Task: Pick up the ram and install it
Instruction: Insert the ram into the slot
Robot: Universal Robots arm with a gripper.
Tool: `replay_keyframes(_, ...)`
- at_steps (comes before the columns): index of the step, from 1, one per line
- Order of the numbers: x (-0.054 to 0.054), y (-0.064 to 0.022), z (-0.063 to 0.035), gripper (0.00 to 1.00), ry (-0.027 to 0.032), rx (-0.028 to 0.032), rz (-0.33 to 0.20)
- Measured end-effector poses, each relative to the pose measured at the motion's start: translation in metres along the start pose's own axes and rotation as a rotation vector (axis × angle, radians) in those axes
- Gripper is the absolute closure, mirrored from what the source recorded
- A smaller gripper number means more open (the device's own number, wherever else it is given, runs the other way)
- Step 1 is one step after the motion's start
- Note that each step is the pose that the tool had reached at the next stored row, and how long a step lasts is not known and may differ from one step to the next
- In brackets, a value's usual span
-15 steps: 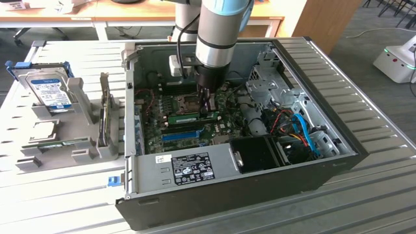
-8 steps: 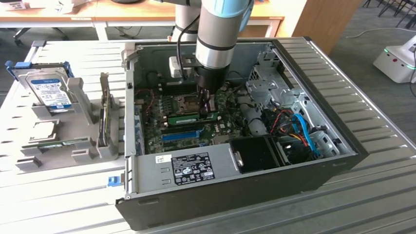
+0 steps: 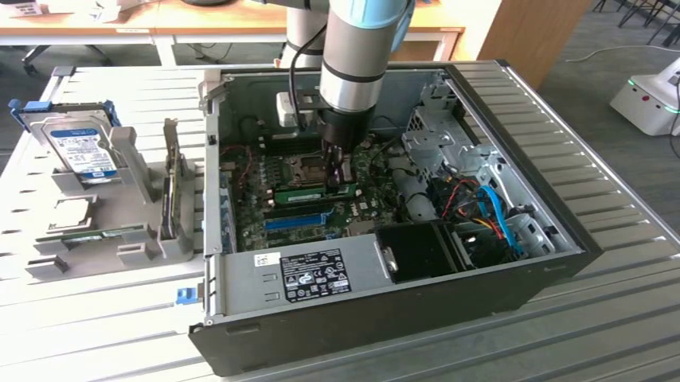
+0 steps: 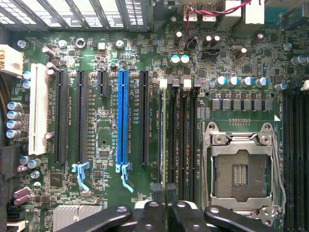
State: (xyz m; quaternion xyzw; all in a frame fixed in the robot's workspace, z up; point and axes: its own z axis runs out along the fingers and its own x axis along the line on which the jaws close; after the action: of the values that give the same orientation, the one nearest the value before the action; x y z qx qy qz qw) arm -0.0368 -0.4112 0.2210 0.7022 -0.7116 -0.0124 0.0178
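Note:
The ram (image 4: 168, 135) is a thin green stick seen edge-on, standing in one of the black memory slots beside the CPU socket (image 4: 240, 169). My gripper (image 4: 164, 192) is at one end of it, a black fingertip (image 4: 157, 191) close on each side of its top edge. In the exterior view the gripper (image 3: 340, 171) reaches straight down into the open computer case (image 3: 552, 239), with the ram (image 3: 318, 192) lying across the motherboard at its tip.
A long blue slot (image 4: 122, 121) and black card slots run parallel to the ram. On the exterior view's left, a grey rack holds a hard drive with a blue label (image 3: 83, 151). A black fan box (image 3: 420, 251) and cables (image 3: 489, 207) crowd the case.

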Motion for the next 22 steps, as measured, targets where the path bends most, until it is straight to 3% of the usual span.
replay_keyframes(1, 0.000, 0.0000, 0.0000, 0.81, 0.0001, 0.0001, 0.000)
replay_keyframes(12, 0.000, 0.0000, -0.0007, 0.81, -0.0001, 0.0001, 0.000)
replay_keyframes(22, 0.000, 0.0010, -0.0239, 0.81, 0.0000, 0.0001, 0.000)
